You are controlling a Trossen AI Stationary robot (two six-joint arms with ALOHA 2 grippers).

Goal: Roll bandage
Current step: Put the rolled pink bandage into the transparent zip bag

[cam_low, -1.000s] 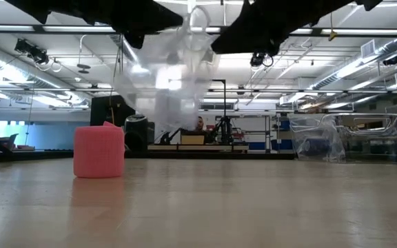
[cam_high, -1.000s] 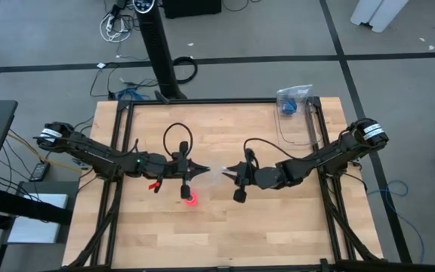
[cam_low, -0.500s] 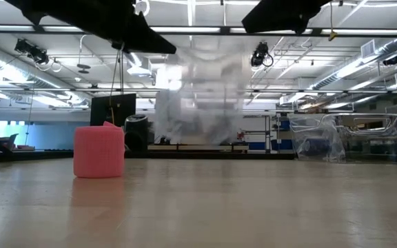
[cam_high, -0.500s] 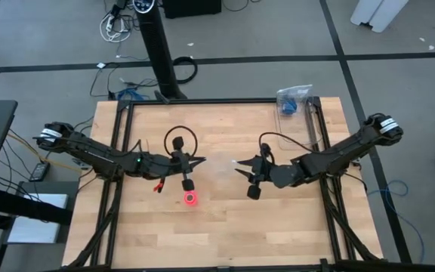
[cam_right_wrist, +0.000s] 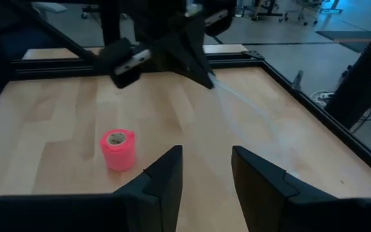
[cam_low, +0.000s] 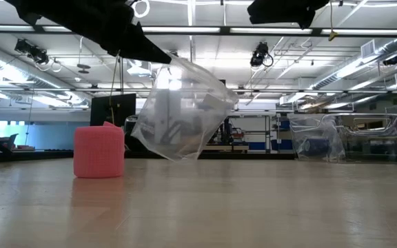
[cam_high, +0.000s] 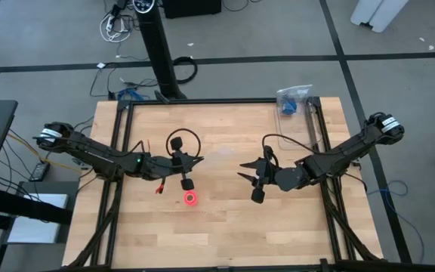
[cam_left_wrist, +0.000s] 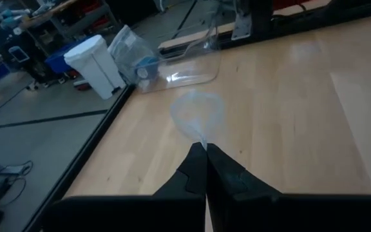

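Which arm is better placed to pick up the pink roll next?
Right. The right gripper is open and empty, facing the roll. The left gripper is nearer but shut on the clear bag.

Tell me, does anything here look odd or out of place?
Yes: the clear wrinkly plastic bag dangles in mid-air, pinched at one corner by the left gripper, off the wooden table. The right gripper is open and holds nothing. The bright pink rolled bandage stands upright and tidy, apart from both.

arms: dark, slender, jointed | cable: black loop above each wrist | end effector: two dark tapered fingers (cam_right_wrist: pixel 163 174)
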